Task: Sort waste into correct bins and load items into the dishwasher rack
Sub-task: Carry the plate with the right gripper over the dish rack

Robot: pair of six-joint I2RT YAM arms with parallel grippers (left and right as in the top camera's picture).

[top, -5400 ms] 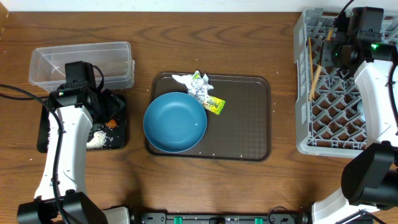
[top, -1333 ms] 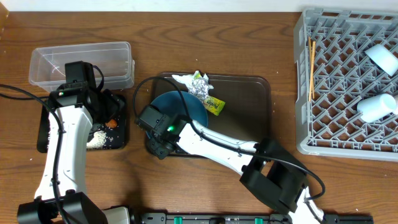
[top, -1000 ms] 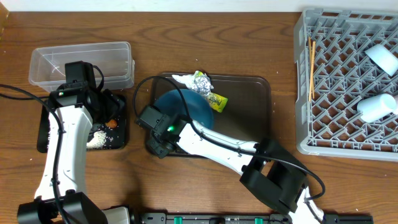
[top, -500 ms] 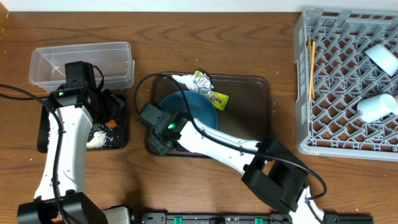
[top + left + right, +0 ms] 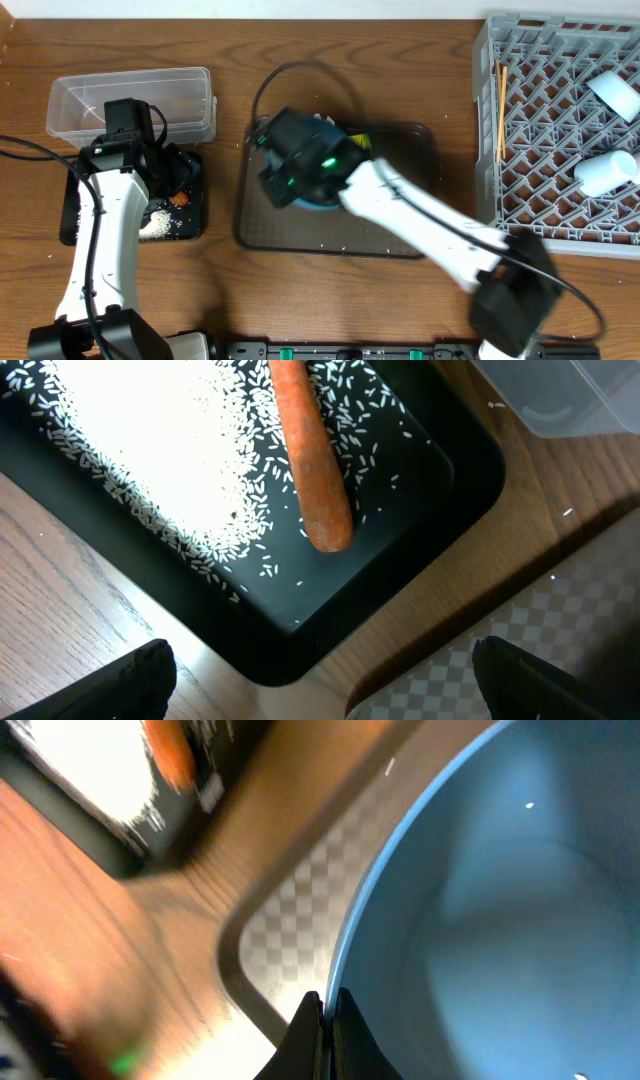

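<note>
- Right gripper (image 5: 322,1010) clenched on the rim of the bowl (image 5: 500,920), fingers pinched thin over the edge.
- Bowl: large, round, blue, smooth inside, with a paler rim line. No food seen in it.
- Bowl sits over the left part of the brown tray (image 5: 400,200). From overhead the right arm covers most of it and only a blue sliver shows (image 5: 313,203).
- The bowl is lifted, not resting on the tray. Right arm is blurred.
- Left gripper (image 5: 325,690) released, jaws wide, hanging over the near corner of the black tray (image 5: 440,470).
- Black tray holds a heap of white rice (image 5: 150,430) and an orange carrot stick (image 5: 310,460) lying beside the heap. Loose grains lie around both.
- Clear tub (image 5: 130,100) is just behind the black tray.
- Rack (image 5: 550,150) is at far right, grey lattice. Chopsticks (image 5: 500,105) lie along its left side and two white cups (image 5: 615,95) are on the right side.
</note>
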